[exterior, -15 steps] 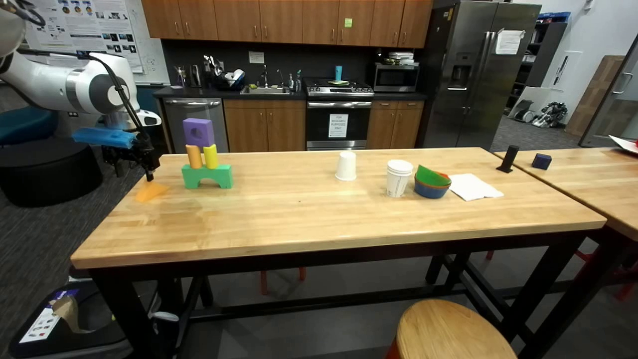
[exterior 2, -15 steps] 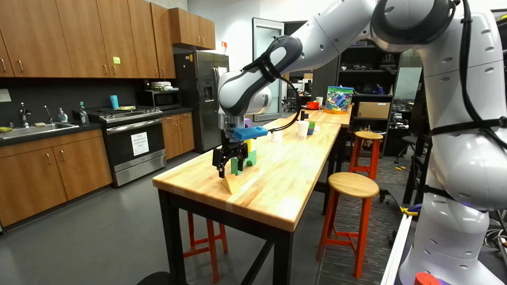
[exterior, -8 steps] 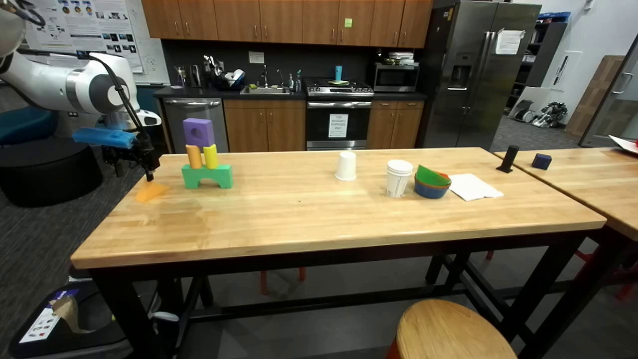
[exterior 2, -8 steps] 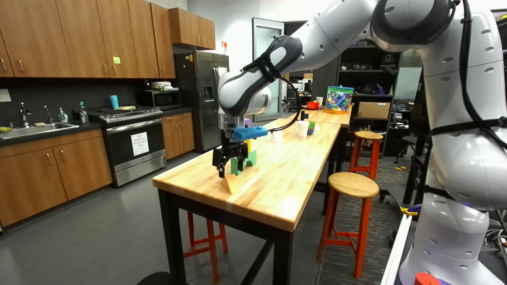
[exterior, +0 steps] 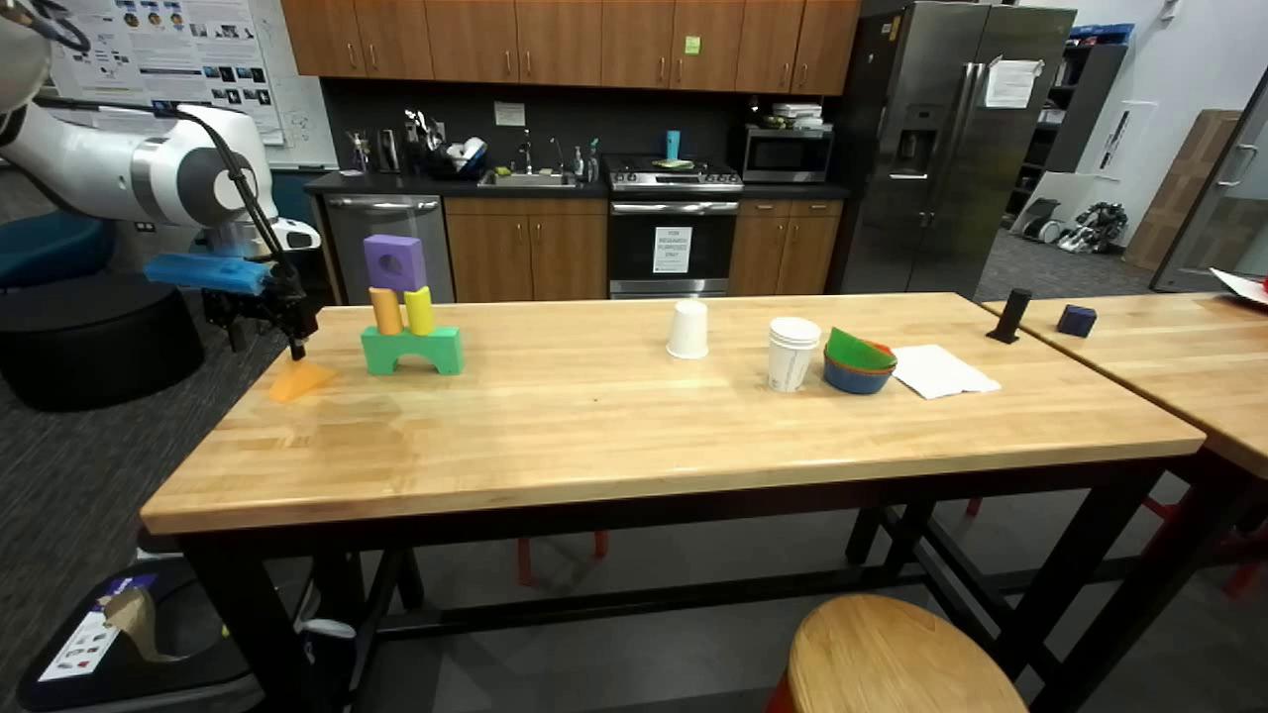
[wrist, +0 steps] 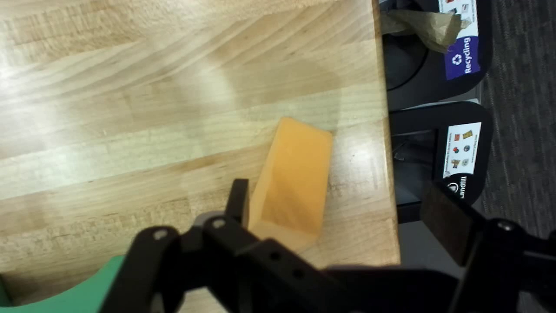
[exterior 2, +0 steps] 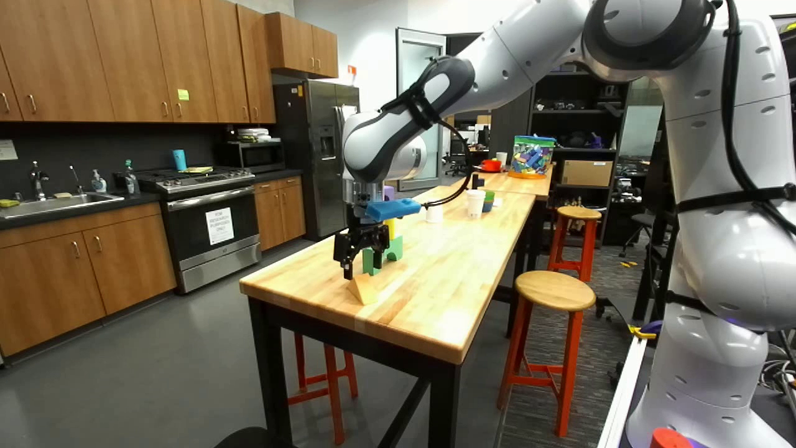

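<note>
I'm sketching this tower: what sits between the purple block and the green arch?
An orange pillar and a yellow pillar, standing side by side, as an exterior view shows.

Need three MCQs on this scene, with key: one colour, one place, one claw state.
1. What colour is the arch block under the orange cylinder and yellow cylinder?
A. Red
B. Blue
C. Green

2. Where is the purple block?
A. Flat on the tabletop
B. On top of the two cylinders
C. Inside the blue bowl

3. How does the claw stand near the orange wedge?
A. Open, nothing gripped
B. Shut on the wedge
C. Shut on nothing

Key:
1. C: the arch reads plainly green in an exterior view.
2. B: an exterior view shows it resting across both cylinder tops.
3. A: the wrist view shows the fingers wide apart, with nothing clamped between them.
</note>
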